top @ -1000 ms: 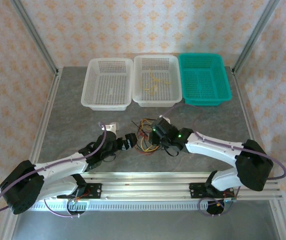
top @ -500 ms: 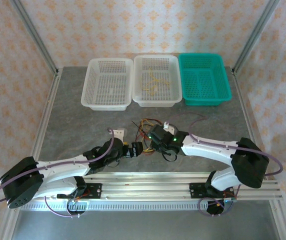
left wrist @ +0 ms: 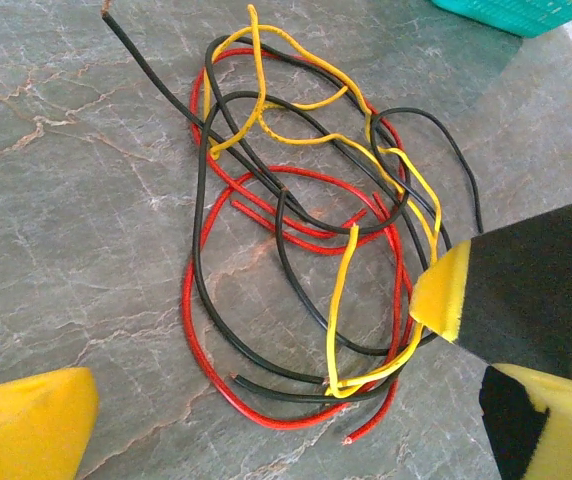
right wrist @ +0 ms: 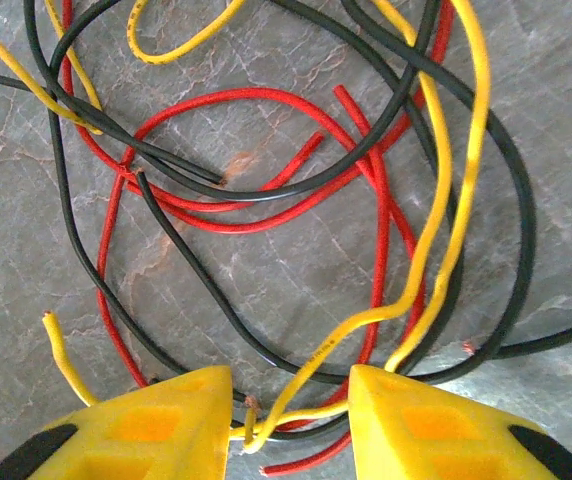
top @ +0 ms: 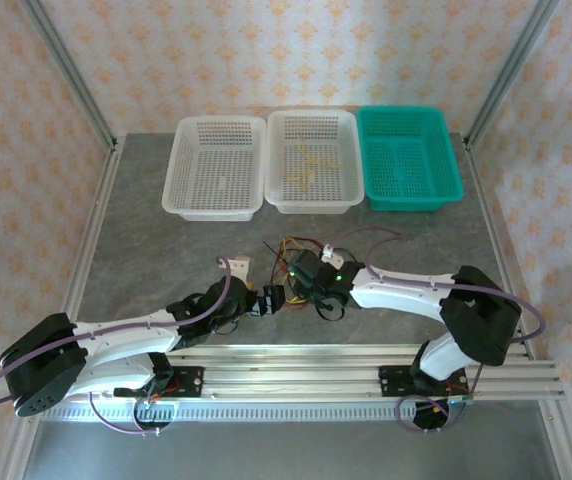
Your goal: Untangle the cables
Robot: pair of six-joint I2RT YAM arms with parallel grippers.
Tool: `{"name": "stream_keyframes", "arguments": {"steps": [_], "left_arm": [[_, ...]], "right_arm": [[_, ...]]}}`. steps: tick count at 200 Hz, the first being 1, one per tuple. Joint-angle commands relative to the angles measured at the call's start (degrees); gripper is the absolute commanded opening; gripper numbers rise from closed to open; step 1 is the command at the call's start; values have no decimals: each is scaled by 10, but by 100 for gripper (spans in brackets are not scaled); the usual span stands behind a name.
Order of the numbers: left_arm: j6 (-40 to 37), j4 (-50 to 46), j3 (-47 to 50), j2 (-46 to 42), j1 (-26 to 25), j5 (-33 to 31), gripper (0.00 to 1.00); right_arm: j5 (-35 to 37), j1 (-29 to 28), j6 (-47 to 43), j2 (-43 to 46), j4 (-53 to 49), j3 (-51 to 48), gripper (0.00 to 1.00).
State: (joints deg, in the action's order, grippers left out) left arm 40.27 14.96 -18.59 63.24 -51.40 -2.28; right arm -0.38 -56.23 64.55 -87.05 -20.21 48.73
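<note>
The cables (left wrist: 296,250) are light and limp. Left claw (left wrist: 286,405) is open; right claw (right wrist: 291,392) seems open astride the yellow cable (left wrist: 338,300), not yet a hold.

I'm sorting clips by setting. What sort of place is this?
Likely a robot lab test cell, not a home: aluminium frame posts around a grey table, patterned backdrop panels, and a left arm and right arm bolted to a near rail.
</note>
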Motion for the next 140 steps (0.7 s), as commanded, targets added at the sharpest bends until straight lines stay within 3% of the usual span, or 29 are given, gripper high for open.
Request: {"name": "stream_keyframes", "arguments": {"steps": [1,63,99,140], "left_arm": [[-19,-20,-13,-9,-5,-24,99],[-18,-26,-8,-21,1,-40,99],[-11,-27,-2,-35,7,-44,99],[-16,-27,-12,-26,14,-45,99]], "right_arm": [[16,-3,20,-15,16,17,36],[31,2,31,-45,16,22,37],[48,5,24,-68,4,39,31],[63,5,27,-34,25,20,21]]}}
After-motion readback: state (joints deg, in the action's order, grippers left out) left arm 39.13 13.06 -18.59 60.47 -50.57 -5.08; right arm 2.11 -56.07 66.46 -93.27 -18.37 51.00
